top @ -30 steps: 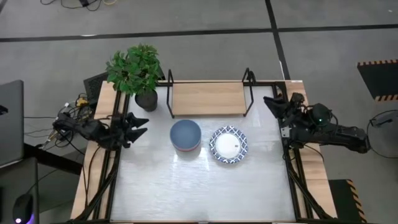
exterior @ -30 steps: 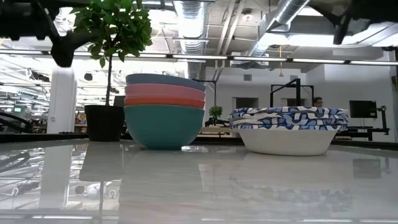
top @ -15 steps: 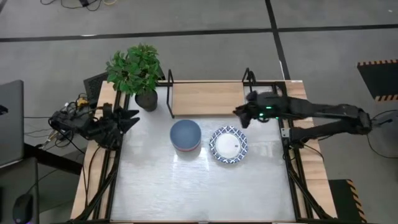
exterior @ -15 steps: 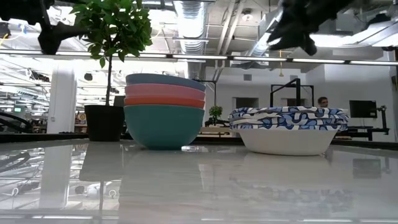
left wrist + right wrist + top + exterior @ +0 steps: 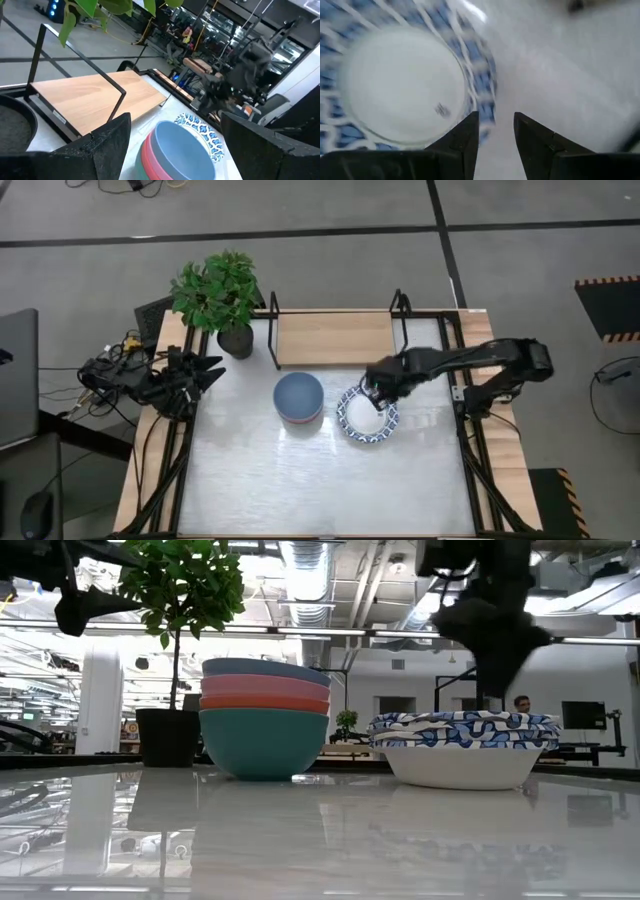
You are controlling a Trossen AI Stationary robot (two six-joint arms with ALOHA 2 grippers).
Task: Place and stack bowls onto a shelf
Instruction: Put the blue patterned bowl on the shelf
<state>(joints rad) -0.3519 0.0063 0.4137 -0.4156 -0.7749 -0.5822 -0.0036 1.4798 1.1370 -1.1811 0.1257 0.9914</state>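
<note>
High view, left to right. Left gripper (image 5: 205,372), at the frame's left edge of the table (image 5: 300,480), waits with fingers spread, holding nothing. Coloured bowls (image 5: 298,398) sit stacked at centre. Right gripper (image 5: 375,394), fingers partly apart and empty, hangs over the upper-right rim of the white bowls (image 5: 366,415). Shelf (image 5: 335,338), upper centre, carries no bowl: no placing is done yet, and both stacks remain.

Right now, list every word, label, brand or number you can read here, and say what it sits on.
None can be read.
A small dark mark inside the white bowl: too blurred to read.
A pale label strip on the shelf frame: too small to read.
</note>
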